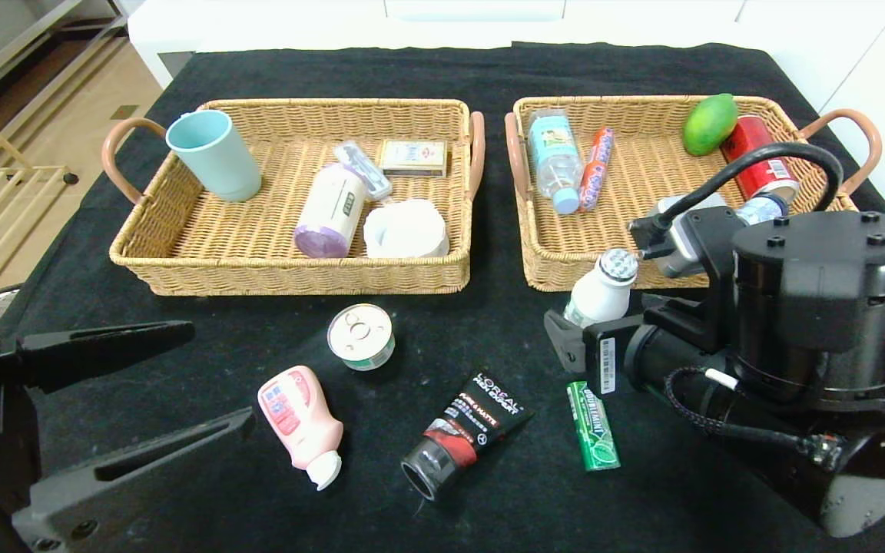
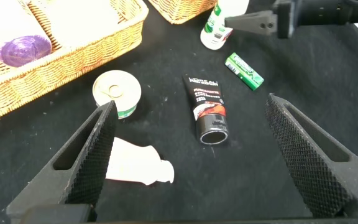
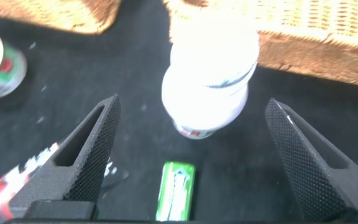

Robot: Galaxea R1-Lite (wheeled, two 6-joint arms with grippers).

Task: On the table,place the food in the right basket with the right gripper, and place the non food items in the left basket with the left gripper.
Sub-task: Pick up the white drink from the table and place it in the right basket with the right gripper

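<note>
white drink bottle with green-red label and silver cap (image 1: 602, 292) upright on the black cloth tabletop (image 1: 488, 491), just in front of the right tan wicker basket (image 1: 565, 265); right black claw (image 3: 191, 155) spread wide on both sides of it, not gripping. green gum pack (image 1: 593, 425) flat nearby. black tube with red band (image 1: 464, 434), pink squeeze bottle with white cap (image 1: 300, 421) and round pull-tab tin (image 1: 361, 336) lying ahead of the left black claw (image 2: 191, 149), also spread wide, empty. left tan wicker basket (image 1: 181, 273) behind.
</note>
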